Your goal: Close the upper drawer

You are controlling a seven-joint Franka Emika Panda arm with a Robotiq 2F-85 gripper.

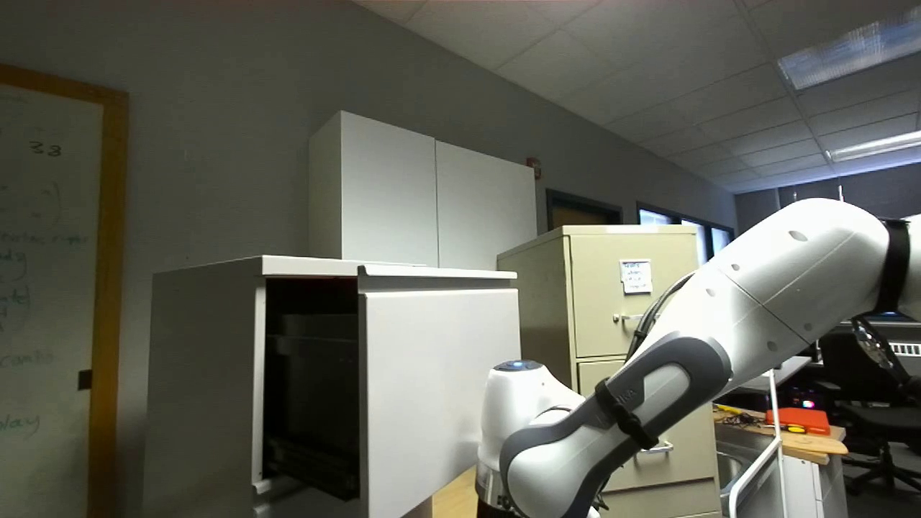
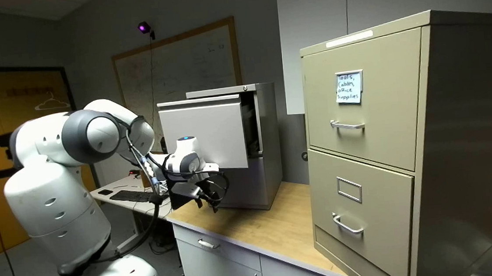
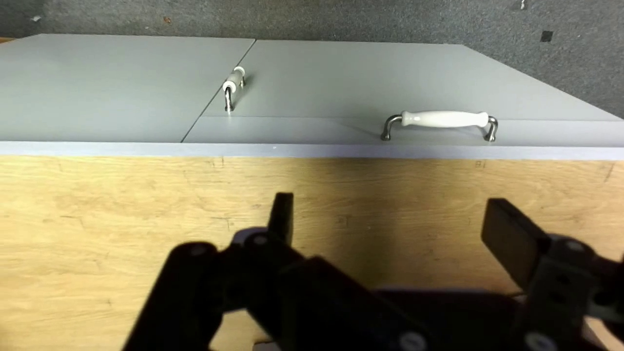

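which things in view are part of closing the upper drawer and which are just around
For the job:
upper drawer, standing partly out
pale drawer unit that holds it
pincer, open

Just around:
beige filing cabinet
white wall cupboard
whiteboard
keyboard
wooden counter top

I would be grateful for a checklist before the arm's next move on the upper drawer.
1. Upper drawer fully shut: not ok, it stands out from the white cabinet.
2. Tool holding nothing: ok, jaws apart, nothing between them.
3. Arm touching the drawer: cannot tell, they overlap in both exterior views.
4. Drawer's way in free of snags: cannot tell, too dark inside.
5. Beige filing cabinet apart from the drawer: ok, a gap shows between them.
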